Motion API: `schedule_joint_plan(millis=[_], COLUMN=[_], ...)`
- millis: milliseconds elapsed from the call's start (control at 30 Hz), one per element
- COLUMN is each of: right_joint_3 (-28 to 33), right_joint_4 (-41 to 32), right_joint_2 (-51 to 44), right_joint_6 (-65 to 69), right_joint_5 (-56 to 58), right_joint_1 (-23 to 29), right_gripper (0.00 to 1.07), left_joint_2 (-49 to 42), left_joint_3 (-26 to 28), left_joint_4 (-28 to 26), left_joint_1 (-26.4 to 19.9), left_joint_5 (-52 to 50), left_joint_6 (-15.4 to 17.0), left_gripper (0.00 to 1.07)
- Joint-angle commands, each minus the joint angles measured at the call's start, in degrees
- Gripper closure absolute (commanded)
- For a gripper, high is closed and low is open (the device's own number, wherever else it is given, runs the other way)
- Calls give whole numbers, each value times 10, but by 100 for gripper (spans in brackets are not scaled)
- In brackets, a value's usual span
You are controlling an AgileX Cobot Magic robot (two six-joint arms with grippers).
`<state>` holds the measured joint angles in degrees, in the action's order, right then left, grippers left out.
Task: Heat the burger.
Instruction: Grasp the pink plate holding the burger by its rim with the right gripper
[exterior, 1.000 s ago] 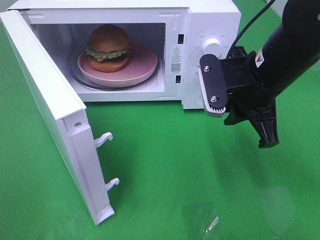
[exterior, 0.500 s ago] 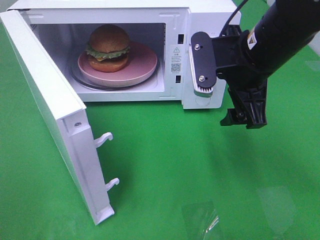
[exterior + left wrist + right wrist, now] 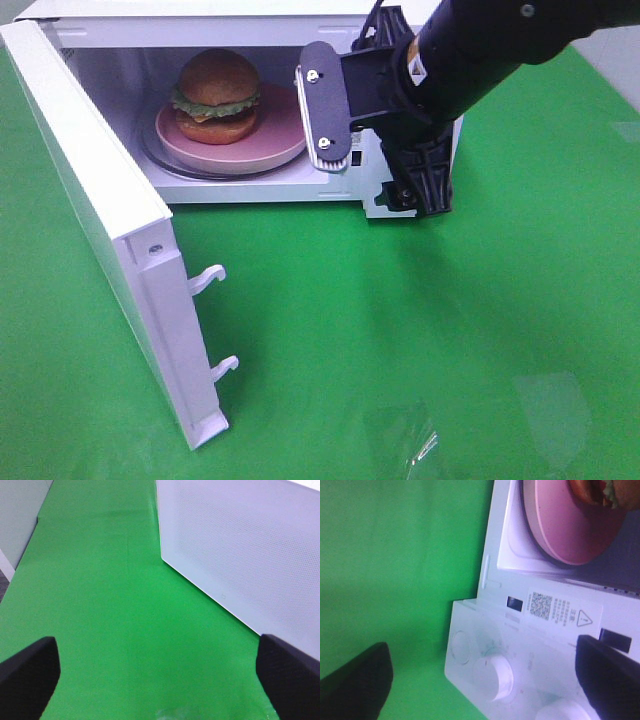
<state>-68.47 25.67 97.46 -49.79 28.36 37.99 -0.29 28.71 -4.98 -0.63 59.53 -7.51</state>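
The burger sits on a pink plate inside the white microwave, whose door stands wide open to the left. My right gripper is open and empty, hanging in front of the control panel at the cavity's right edge. The right wrist view shows the gripper spread over the panel's knob, with the plate and a bit of the burger beyond. My left gripper is open and empty over green cloth beside the door's outer face; it is out of the exterior view.
Two white latch hooks stick out from the door's edge. A crinkled clear film lies on the green cloth near the front. A second round knob sits on the panel.
My right gripper has swung left and back, from beside the microwave's right end to in front of its control panel and cavity edge. The burger, plate and door have not moved.
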Motion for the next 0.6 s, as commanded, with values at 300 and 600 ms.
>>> schedule_joint_plan(millis=[300, 600], right_joint_3=[-61, -124], right_joint_4=[1, 2], right_joint_2=[79, 129], right_joint_6=[13, 31], right_joint_5=[-38, -68], right_joint_1=[23, 28], right_gripper=[13, 14], left_joint_2=[-14, -14], left_joint_3=[-2, -2], left_joint_4=[1, 1], left_joint_1=[-1, -1], left_joint_5=[0, 0], left_joint_6=[-1, -1], left_gripper=[7, 7])
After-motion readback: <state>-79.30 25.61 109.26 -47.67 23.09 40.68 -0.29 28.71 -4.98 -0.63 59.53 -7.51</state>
